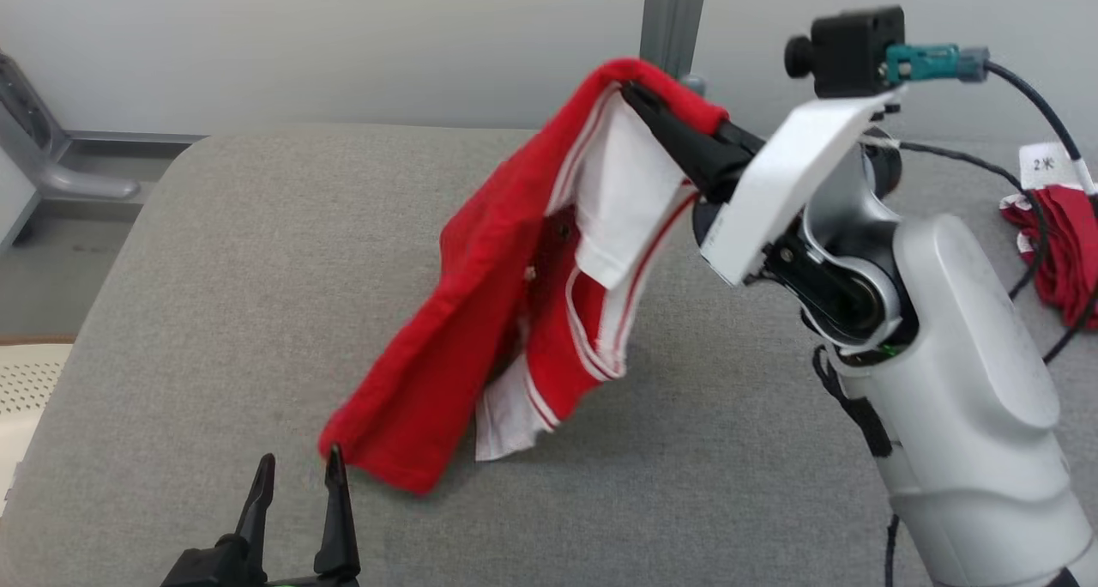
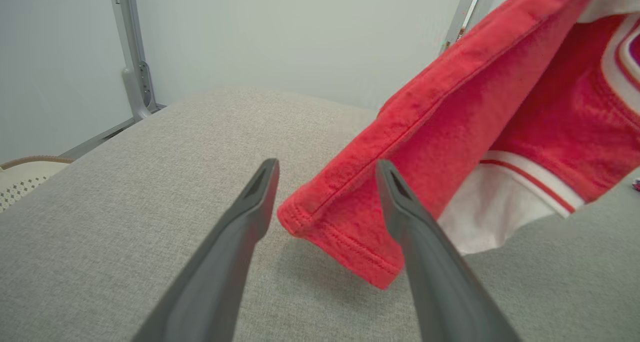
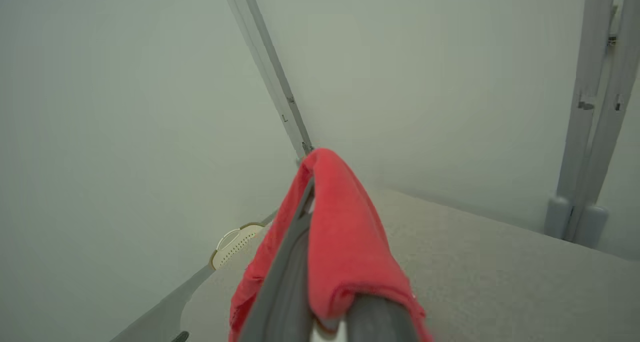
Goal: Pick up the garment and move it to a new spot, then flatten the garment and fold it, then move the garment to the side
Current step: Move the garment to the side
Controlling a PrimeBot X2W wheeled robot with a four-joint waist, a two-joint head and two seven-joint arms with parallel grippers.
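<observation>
Grey padded table (image 1: 214, 269) noted across the head view. The garment (image 1: 463, 312), red with white, red-striped trim, is seen lifted off it and strung on a slant from 1 o'clock down to 7 o'clock. Its top fold is draped over and pinched by the right gripper (image 1: 639, 98), whose fingers are pressed together on the cloth. In the right wrist view the garment (image 3: 345, 242) is wrapped over the right gripper (image 3: 312, 192) and most of the fingers are hidden by it. The lowest red corner is seen hanging just above the table, with a shadow cast under it. Whether the white hem beside it touches the surface cannot be told. The left gripper (image 1: 300, 456) is placed at 7 o'clock in the head view, fingers spread wide and nothing held. Its right fingertip is just beside the garment's low edge, and contact cannot be judged. In the left wrist view the stitched corner of the garment (image 2: 450, 147) is framed just beyond the left gripper (image 2: 326, 164), with the table (image 2: 125, 207) below it. A second red cloth (image 1: 1064, 244) with a white tag (image 1: 1042, 165) is noted at 3 o'clock on the table, well apart. A grey post (image 1: 673, 12) is noted at 12 o'clock against the wall.
</observation>
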